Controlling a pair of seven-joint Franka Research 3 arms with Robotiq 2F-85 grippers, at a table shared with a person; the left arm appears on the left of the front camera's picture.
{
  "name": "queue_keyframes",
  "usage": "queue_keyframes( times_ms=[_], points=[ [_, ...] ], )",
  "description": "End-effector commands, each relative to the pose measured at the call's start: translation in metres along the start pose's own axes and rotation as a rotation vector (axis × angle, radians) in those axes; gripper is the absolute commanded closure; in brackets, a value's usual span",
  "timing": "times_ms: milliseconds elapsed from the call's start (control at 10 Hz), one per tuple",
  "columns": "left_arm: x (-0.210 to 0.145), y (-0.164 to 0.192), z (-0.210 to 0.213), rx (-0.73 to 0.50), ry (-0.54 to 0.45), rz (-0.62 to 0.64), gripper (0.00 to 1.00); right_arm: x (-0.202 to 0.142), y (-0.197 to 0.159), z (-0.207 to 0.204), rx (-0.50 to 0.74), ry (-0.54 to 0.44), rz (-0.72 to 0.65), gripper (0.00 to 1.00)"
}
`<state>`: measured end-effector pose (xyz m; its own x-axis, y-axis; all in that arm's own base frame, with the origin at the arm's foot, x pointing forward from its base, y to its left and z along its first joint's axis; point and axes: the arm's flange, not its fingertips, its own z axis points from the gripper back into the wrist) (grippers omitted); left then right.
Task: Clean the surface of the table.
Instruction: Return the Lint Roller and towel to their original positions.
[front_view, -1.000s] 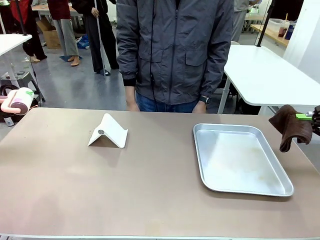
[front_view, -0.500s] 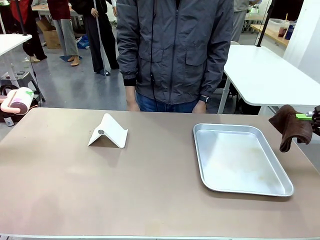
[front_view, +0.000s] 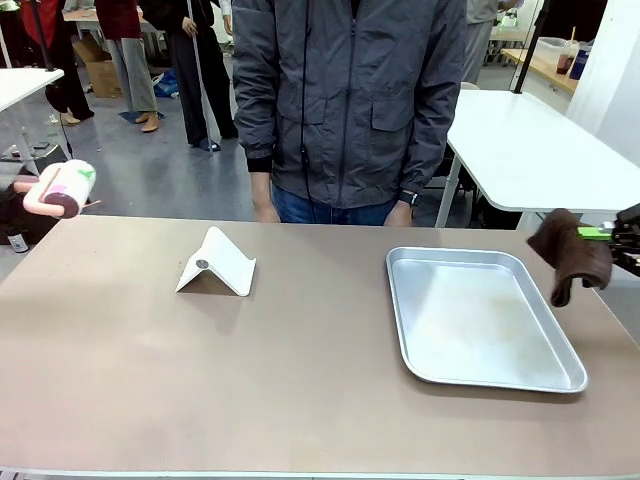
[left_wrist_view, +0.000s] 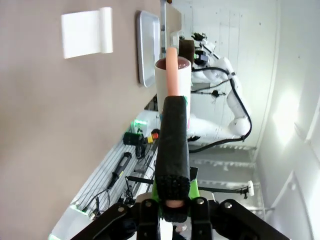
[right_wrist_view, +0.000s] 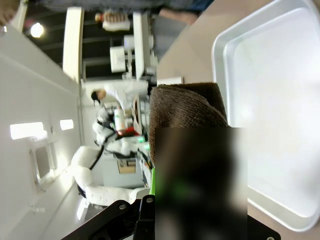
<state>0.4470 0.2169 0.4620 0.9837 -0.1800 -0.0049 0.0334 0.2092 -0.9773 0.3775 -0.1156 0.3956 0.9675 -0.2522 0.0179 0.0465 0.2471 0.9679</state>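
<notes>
The taupe-brown table (front_view: 300, 390) spans the front view. At its far left edge my left gripper (left_wrist_view: 172, 202) is shut on the black grip of a lint roller (front_view: 62, 186) with a pink handle and white roll, held in the air off the table's corner. In the left wrist view the lint roller (left_wrist_view: 173, 82) points along the table (left_wrist_view: 55, 115). At the right edge my right gripper (front_view: 625, 238) is shut on a brown cloth (front_view: 568, 255), which hangs above the table's right side. The cloth (right_wrist_view: 185, 107) sits just beside the tray in the right wrist view.
A shallow silver tray (front_view: 452, 253) lies on the right half of the table. A white folded stand (front_view: 217, 263) sits left of centre. A person in a grey jacket (front_view: 350, 100) stands at the far edge, hands low. White tables stand beyond on both sides.
The lint roller has risen and tilted, moving slightly right. The brown cloth has lifted a little and shifted left toward the tray.
</notes>
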Motion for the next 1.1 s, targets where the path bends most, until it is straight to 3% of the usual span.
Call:
queue_keyframes(
  times_ms=[0, 200, 300, 600, 1000],
  points=[
    [-0.021, -0.035, -0.028, 0.044, 0.056, -0.048, 0.78, -0.003, 0.025, -0.061, -0.025, 0.091, 0.026, 0.89],
    [-0.022, -0.065, -0.051, 0.149, 0.053, -0.128, 0.78, -0.001, 0.048, -0.129, -0.028, 0.179, 0.064, 0.89],
    [-0.021, -0.08, -0.061, 0.244, -0.005, -0.188, 0.78, 0.002, 0.056, -0.154, -0.038, 0.197, 0.105, 0.89],
    [-0.015, -0.117, -0.117, 0.344, 0.146, -0.246, 0.78, 0.005, 0.063, -0.237, -0.03, 0.234, 0.164, 0.89],
    [-0.001, -0.111, -0.194, 0.41, 0.157, -0.227, 0.78, -0.003, 0.032, -0.277, -0.034, 0.209, 0.091, 0.89]
  ],
)
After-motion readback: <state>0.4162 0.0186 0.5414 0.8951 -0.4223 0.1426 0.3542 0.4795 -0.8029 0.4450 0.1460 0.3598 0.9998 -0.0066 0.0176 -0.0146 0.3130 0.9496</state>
